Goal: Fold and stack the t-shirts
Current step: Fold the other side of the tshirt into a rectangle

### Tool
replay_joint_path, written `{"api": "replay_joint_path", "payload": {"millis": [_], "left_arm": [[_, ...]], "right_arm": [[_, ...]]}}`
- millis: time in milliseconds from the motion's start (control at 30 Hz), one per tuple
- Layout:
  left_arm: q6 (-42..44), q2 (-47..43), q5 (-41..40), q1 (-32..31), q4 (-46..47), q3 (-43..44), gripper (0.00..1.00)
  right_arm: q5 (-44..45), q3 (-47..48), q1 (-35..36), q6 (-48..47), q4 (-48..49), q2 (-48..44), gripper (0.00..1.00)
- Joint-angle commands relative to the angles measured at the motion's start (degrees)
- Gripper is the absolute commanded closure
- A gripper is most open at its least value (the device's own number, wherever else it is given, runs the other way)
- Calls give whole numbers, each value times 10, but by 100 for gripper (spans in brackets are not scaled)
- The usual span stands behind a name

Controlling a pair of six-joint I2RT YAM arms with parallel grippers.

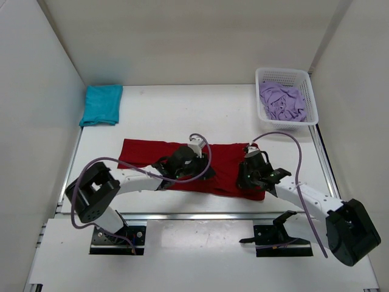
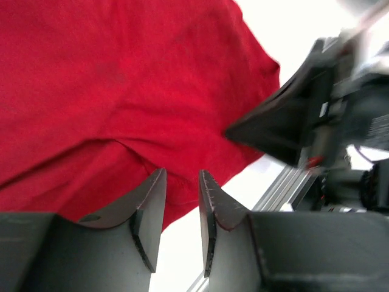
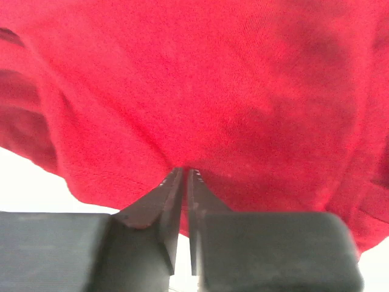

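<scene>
While right gripper (image 3: 185, 172) is just above the soft dark red t-shirt (image 3: 213, 91), left gripper (image 2: 182, 173) gapes narrowly

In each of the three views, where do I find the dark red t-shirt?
Top external: dark red t-shirt spread across the middle.
Left wrist: it fills the upper left.
Right wrist: it fills nearly the whole frame.
Shared landmark: white table bordering the cloth.
</scene>
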Motion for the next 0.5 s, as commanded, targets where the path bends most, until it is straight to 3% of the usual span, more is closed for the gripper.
{"api": "replay_joint_path", "payload": {"millis": [0,200,367,467], "left_arm": [[-9,32,19,-17,-15,24,60],[-22,54,13,-24,-9,15,53],[-23,81,25,-34,-6,48,45],[-22,115,39,-39,-21,69,52]], "right_arm": [[5,4,-12,4,12,-50,91],[-67,19,-155,-22,66,-77,75],[-108,80,-206,-28,131,-1,64],[-139,108,-235,-27,170,65,59]]}}
